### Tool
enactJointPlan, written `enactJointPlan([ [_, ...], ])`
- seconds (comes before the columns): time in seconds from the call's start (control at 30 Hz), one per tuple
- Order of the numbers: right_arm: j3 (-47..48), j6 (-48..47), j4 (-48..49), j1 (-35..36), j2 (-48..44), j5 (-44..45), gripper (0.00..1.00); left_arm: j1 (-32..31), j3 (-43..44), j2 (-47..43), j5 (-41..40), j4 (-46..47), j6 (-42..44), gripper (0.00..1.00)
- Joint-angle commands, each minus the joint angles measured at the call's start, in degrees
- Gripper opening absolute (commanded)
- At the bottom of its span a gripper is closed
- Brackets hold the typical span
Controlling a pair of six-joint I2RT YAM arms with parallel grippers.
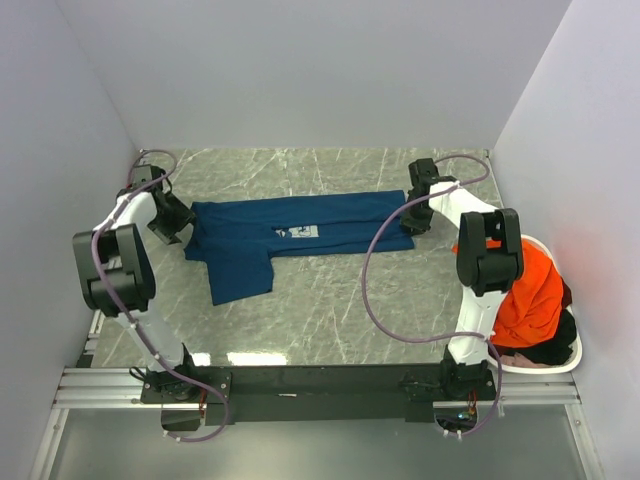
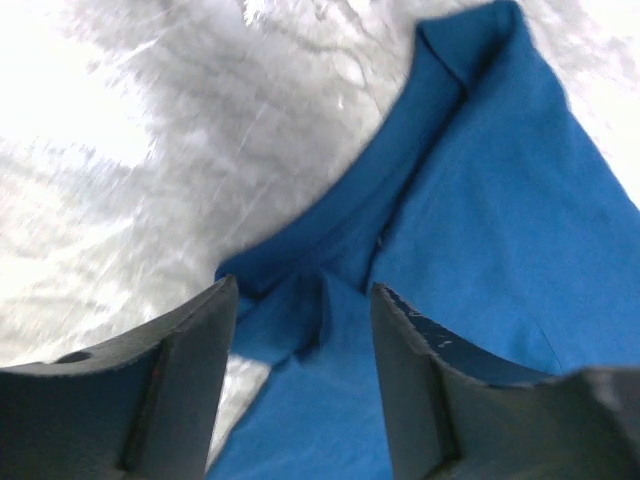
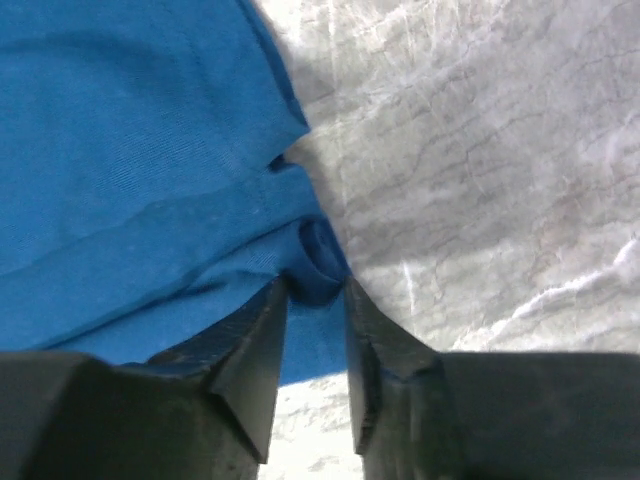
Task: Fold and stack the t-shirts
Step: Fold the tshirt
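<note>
Jaws of left gripper (image 2: 300, 300) stand wide apart, straddling a raised edge fold of the navy blue cloth t-shirt (image 1: 300, 232). The right gripper (image 3: 315, 285) is nearly closed, pinching a bunched fold at the opposite edge. Shirt lies stretched across the grey marbled worktop (image 1: 330, 320). A bright orange t-shirt (image 1: 530, 290) sits in the white plastic basket (image 1: 565, 362) at right.

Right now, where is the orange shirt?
In the top view the orange t-shirt hangs over the white basket at the table's right edge, beside the right arm, apart from the navy blue t-shirt spread mid-table.
</note>
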Motion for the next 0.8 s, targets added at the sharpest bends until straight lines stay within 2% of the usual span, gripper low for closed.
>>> enactJointPlan([
  [0.0,1.4,-0.4,1.9,0.3,-7.2,-0.2,0.39,0.0,-2.9,-9.3,-1.3,1.4,-0.3,0.63],
  [0.17,-4.2,-0.2,2.9,1.6,-14.9,0.0,0.44,-1.5,-10.4,-18.5,-1.3,1.1,0.6,0.79],
  [0.3,-10.7,0.0,4.3,3.6,-22.9,-0.9,0.45,-5.3,-18.9,-27.4,-3.2,-0.1,1.0,0.8],
  [0.43,-18.6,0.6,5.8,5.4,-29.9,-2.4,0.45,-11.9,-25.1,-33.1,-5.6,-1.0,-0.4,0.77],
  [0.47,-19.5,0.7,6.4,6.0,-31.0,-2.7,0.45,-16.0,-26.2,-33.8,-6.2,-1.4,-1.1,0.75],
  [0.5,-20.5,0.7,6.5,6.5,-33.1,-3.0,0.45,-17.6,-27.9,-34.8,-7.5,-1.6,-2.5,0.74],
  [0.67,-25.9,1.4,6.8,10.1,-37.8,-3.6,0.45,-24.6,-31.4,-34.9,-8.0,-0.5,-5.9,0.61],
  [0.77,-28.9,2.0,7.7,11.6,-40.0,-4.1,0.46,-28.0,-31.8,-32.5,-9.8,0.2,-7.2,0.6],
])
